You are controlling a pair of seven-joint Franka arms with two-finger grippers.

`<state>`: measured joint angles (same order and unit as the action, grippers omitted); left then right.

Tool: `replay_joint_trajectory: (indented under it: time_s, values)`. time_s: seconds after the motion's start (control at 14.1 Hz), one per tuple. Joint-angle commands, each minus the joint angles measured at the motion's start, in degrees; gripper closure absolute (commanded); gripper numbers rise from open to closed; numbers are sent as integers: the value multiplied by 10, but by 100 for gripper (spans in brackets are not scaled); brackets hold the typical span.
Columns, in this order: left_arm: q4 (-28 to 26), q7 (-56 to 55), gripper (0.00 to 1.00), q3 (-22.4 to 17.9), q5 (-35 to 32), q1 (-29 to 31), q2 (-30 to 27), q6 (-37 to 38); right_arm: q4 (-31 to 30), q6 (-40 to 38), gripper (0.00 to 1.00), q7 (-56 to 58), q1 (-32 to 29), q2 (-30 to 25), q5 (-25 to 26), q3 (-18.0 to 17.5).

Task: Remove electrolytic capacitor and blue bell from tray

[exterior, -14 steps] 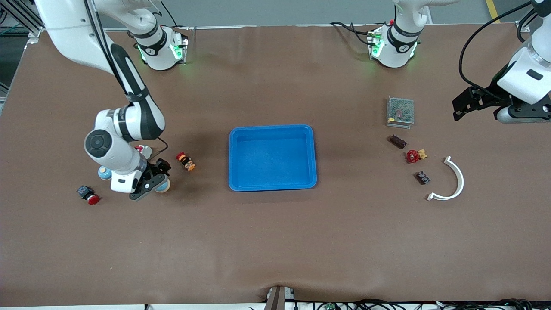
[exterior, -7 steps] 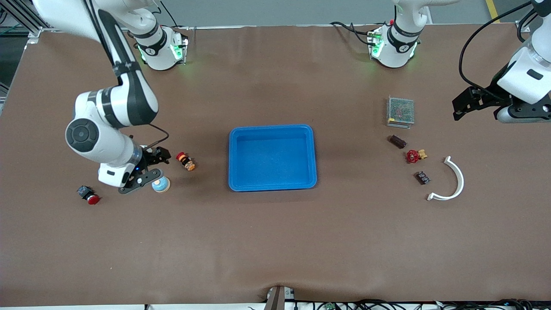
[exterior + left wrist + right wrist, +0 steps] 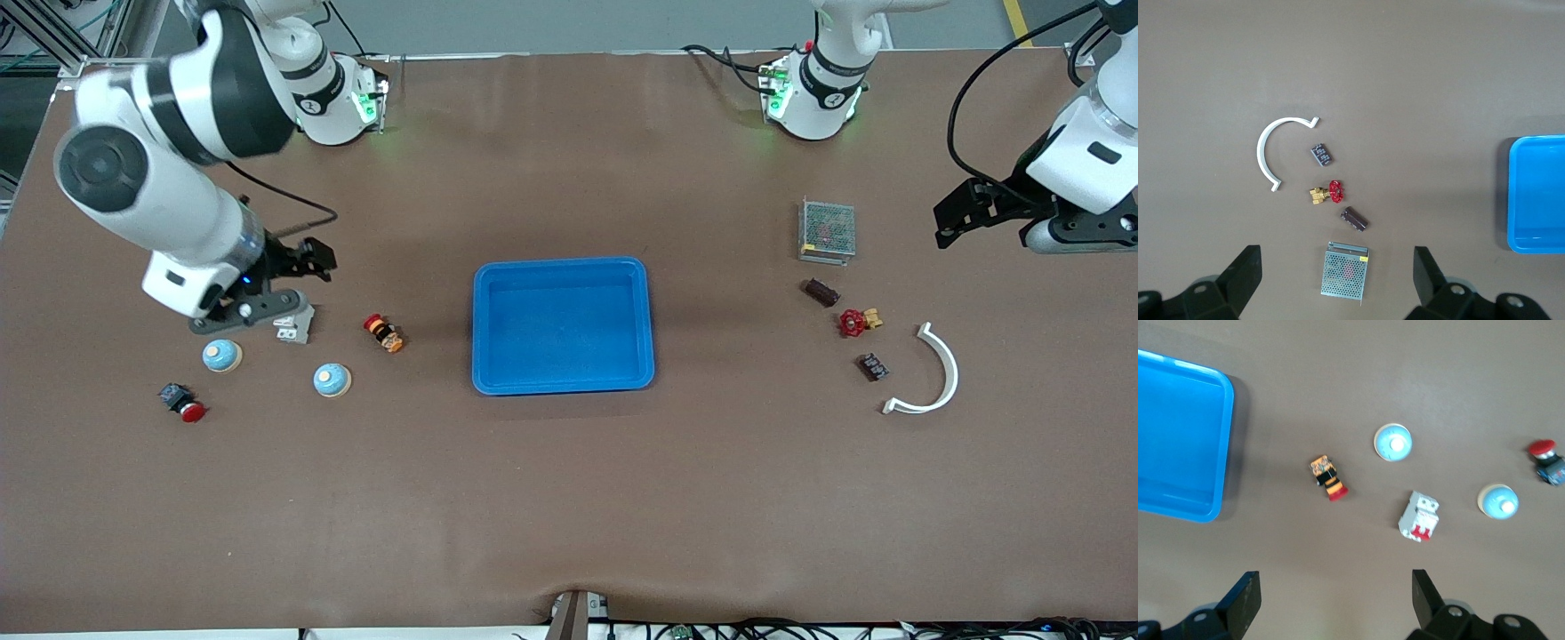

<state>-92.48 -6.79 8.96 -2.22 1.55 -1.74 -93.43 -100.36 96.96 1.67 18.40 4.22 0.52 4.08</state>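
Observation:
Two blue dome bells sit on the table toward the right arm's end: one closer to the blue tray, one farther from it. Both show in the right wrist view. My right gripper is open and empty, raised over the white breaker. A dark brown capacitor lies toward the left arm's end, also in the left wrist view. My left gripper is open and empty, waiting high above that end's table edge.
An orange-and-red switch and a red push button lie near the bells. A mesh power supply, red valve, a dark ribbed part and a white arc lie around the capacitor.
My right gripper has lifted away from the bell closer to the tray and moved up toward the robots' bases. That bell stays on the table. The left arm has not moved.

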Motion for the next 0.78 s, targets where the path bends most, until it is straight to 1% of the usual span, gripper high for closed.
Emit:
replay_joint_trajectory:
  time_s: [0.0, 0.28, 0.35, 0.5, 0.71]
  values:
    - [-5, 14, 0, 0, 2, 0, -9, -3, -10, -30, 0, -14, -11, -51, 25, 1]
    - [-5, 14, 0, 0, 2, 0, -9, -4, -7, -51, 0, -11, -63, -91, 26, 1]
    - [-5, 14, 0, 0, 2, 0, -9, -4, -2, -52, 0, -6, -76, -93, 25, 1]
    - [-5, 14, 0, 1, 2, 1, -9, -4, 31, -76, 0, -5, -103, -88, 25, 0]
    - [-6, 14, 0, 1, 5, 1, -12, 2, 41, -69, 0, -5, -129, -88, 24, 0]
